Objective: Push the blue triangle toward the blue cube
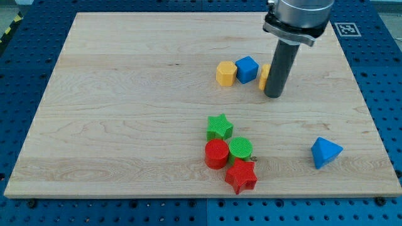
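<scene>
A light wooden board (125, 113) is seen lying on a blue perforated table (19, 75). The dark rod (279, 69) is seen coming down from the arm's grey housing at the far right of the board, and my tip (274, 95) is placed on the wood just in front of a yellow block (264, 76), most of which is hidden behind the rod, so its shape cannot be made out. No fingers are carried by the arm: it ends in the plain rod, and nothing is held by it.

The blue cube (247, 69) is found just to the left of the rod, close to the hidden yellow block. A yellow hexagonal block (226, 73) is set immediately left of the cube, nearly touching it.

The blue triangle (325, 152) is located well apart from these, at the near right of the board, close to its right edge. It is nearer and further right than my tip, with bare wood between them.

A cluster of four blocks is gathered near the middle of the near edge: a green star (219, 127) farthest, a red cylinder (217, 154) and a green cylinder (240, 150) side by side before it, and a red star (241, 176) nearest. These are packed closely, touching or almost so.
</scene>
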